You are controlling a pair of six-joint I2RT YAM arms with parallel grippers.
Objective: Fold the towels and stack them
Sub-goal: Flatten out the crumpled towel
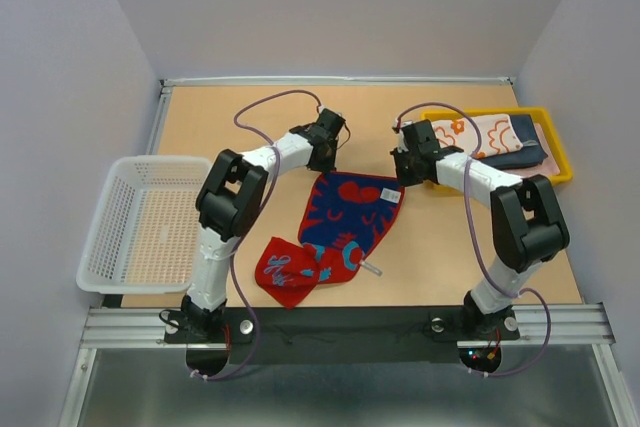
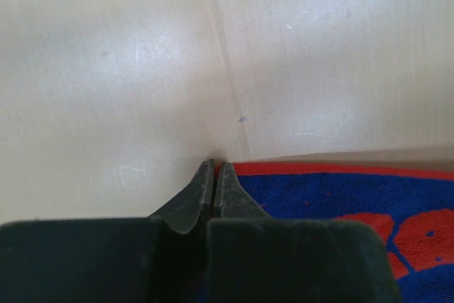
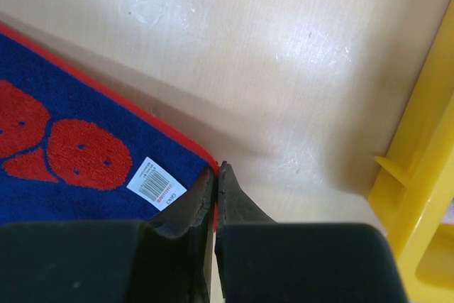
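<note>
Both arms reach low — left pincer (image 2: pixel 214 168) and right pincer (image 3: pixel 216 169) each clamp a towel (image 1: pixel 352 209) corner. Behind them it lies blue, red-blotched, its near end crumpled.

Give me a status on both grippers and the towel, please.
Left gripper shut on red and blue towel, far left corner. Right gripper shut on far right corner. Yellow tray near right gripper.

Towel (image 1: pixel 350 217) between basket (image 1: pixel 150 160) and tray (image 1: pixel 485 110)

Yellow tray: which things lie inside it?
A folded orange-and-white patterned towel lies on a dark navy towel in the yellow tray. A pink cloth shows beneath them.
</note>
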